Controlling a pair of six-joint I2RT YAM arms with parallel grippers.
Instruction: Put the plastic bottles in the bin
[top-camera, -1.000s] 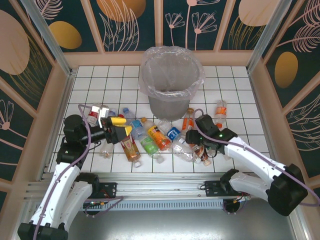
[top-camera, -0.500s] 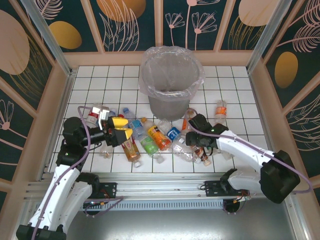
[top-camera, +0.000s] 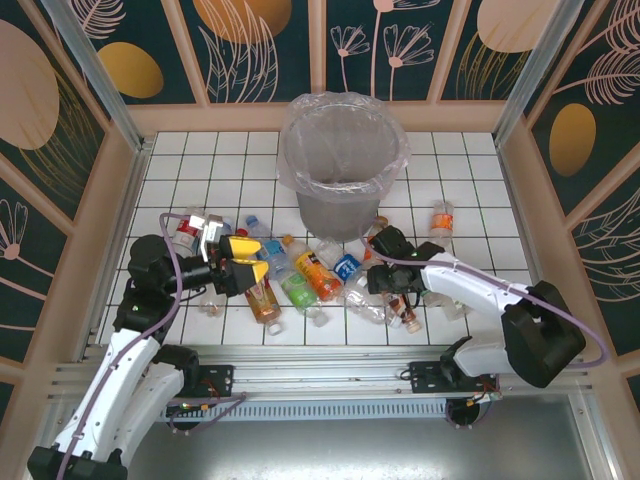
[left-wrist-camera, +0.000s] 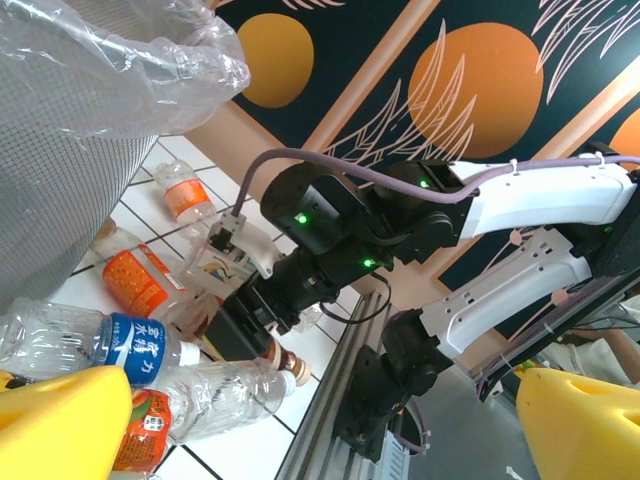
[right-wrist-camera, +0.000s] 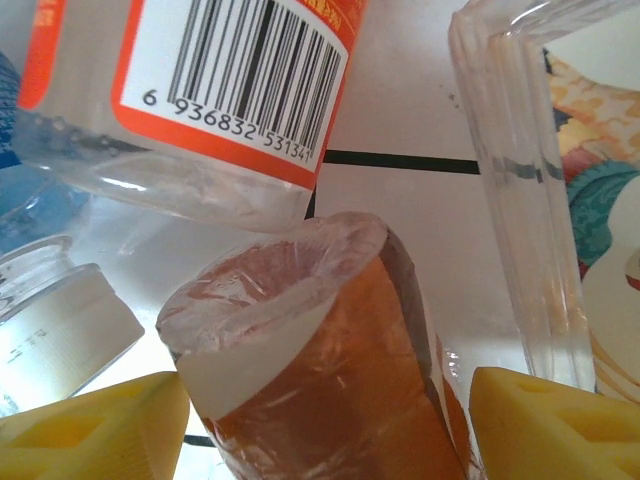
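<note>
The grey bin (top-camera: 343, 165), lined with a clear bag, stands at the back of the tiled floor. Several plastic bottles lie in front of it, among them an orange-labelled one (top-camera: 318, 275), a green one (top-camera: 297, 290) and a blue one (top-camera: 348, 265). My right gripper (top-camera: 394, 291) points down over a brown-labelled bottle (top-camera: 406, 311). In the right wrist view that bottle (right-wrist-camera: 330, 370) stands between the yellow fingertips (right-wrist-camera: 100, 425), with a thin gap on the right side; the gripper (right-wrist-camera: 330, 425) is open. My left gripper (top-camera: 249, 256) hangs open and empty left of the pile.
Lone bottles lie at the far right (top-camera: 441, 220) and far left (top-camera: 185, 228). Wooden walls close in the floor on three sides. In the left wrist view the bin (left-wrist-camera: 70, 130) rises at the left, bottles (left-wrist-camera: 130, 345) lie below it, and the right arm (left-wrist-camera: 340, 225) crosses ahead.
The right wrist has turned and dropped a little, staying over the brown bottle, and its jaws have widened. The left gripper has barely moved.
</note>
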